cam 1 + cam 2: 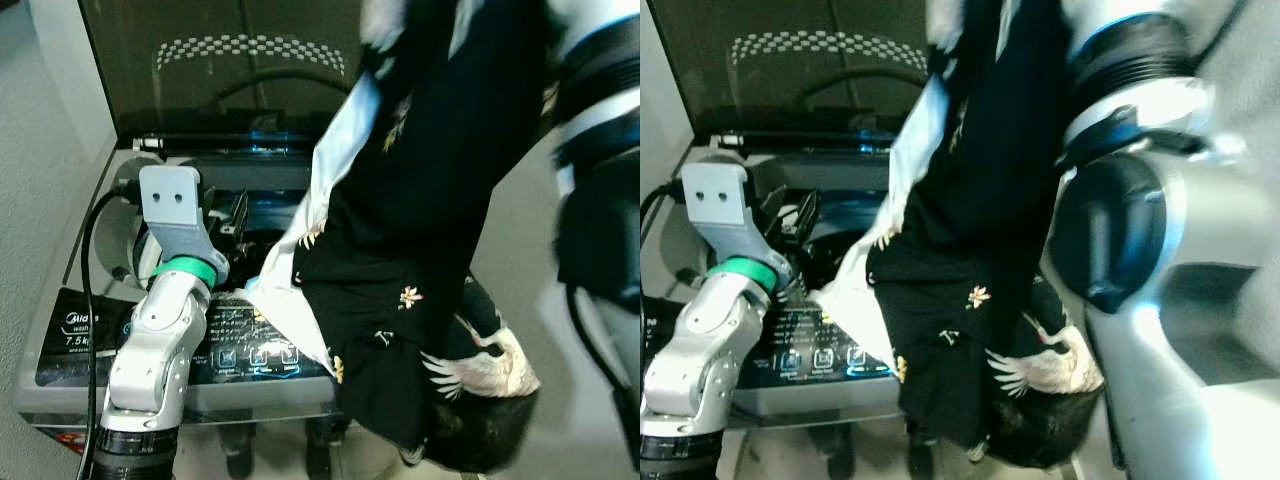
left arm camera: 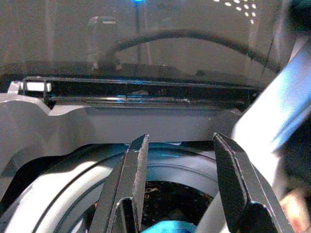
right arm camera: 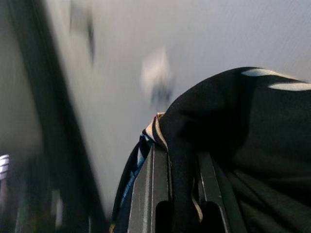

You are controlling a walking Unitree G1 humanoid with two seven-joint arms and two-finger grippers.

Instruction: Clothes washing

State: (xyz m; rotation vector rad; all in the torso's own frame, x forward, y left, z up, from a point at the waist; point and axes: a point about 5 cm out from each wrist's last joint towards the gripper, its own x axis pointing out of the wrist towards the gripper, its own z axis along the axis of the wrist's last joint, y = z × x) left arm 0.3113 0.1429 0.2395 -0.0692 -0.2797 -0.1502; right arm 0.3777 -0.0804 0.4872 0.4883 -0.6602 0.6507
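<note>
black patterned garment (image 1: 420, 260) pinched in right claw (image 3: 175, 194) above washing machine (image 1: 90, 330); left claw (image 2: 182, 189) open

A pale grey wall (image 1: 45, 110) stood to the left of the machine's corner, and another plain grey surface (image 1: 520, 230) lay to its right. Cool, even light fell across the space, with a checkered white pattern (image 1: 245, 48) on the dark smoked panel (image 1: 200, 75) raised behind. A black cable (image 1: 88, 300) curved down at the left.

Home laundry spot: top-loading washing machine (image 1: 120, 350), lid (image 1: 220, 70) raised.
</note>
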